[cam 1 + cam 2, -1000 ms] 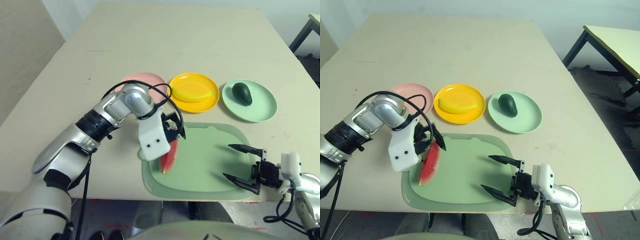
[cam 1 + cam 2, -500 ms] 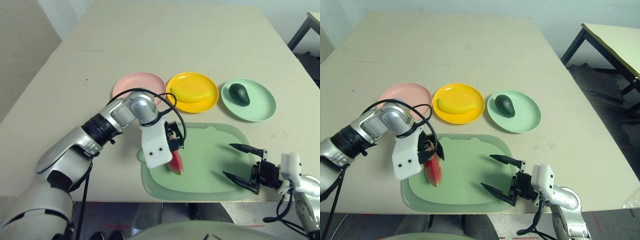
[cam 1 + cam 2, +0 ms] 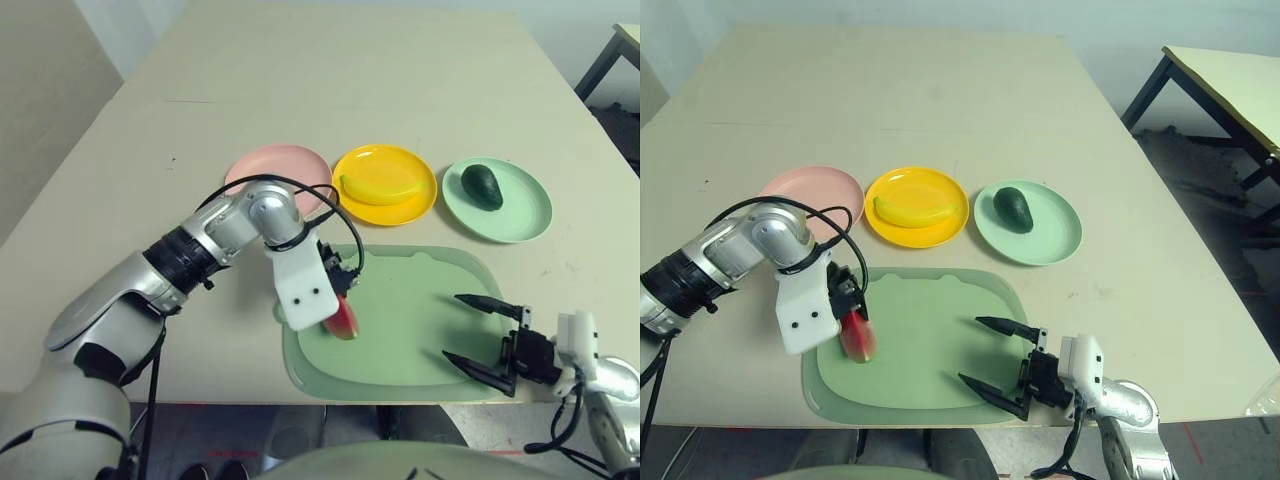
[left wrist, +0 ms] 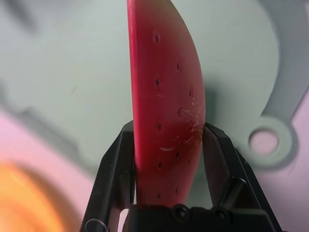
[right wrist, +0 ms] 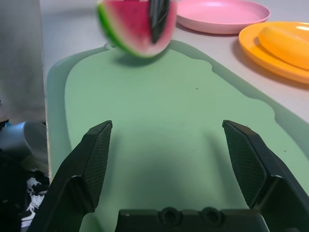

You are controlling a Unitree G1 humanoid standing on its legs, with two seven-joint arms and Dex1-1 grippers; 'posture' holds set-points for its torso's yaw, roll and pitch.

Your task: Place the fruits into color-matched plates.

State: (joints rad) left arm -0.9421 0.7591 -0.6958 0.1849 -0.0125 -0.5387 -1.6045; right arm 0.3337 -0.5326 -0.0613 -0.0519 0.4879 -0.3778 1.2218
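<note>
One fruit is left to place: the left gripper (image 4: 169,145) is pinching the watermelon wedge (image 3: 857,334) over the green mat (image 3: 420,330), having just closed on it. Right gripper (image 5: 176,159) is idling over the mat, fingers spread.

A broad beige table (image 3: 940,110) takes up most of the room here, its top plain with a faint seam running across the far left part. Beyond its far edge stands a pale wall (image 3: 1200,20). Off the table's right side sits a second light-topped table on black legs (image 3: 1225,85), over a dark grey floor (image 3: 1230,210). The light is soft and even.
</note>
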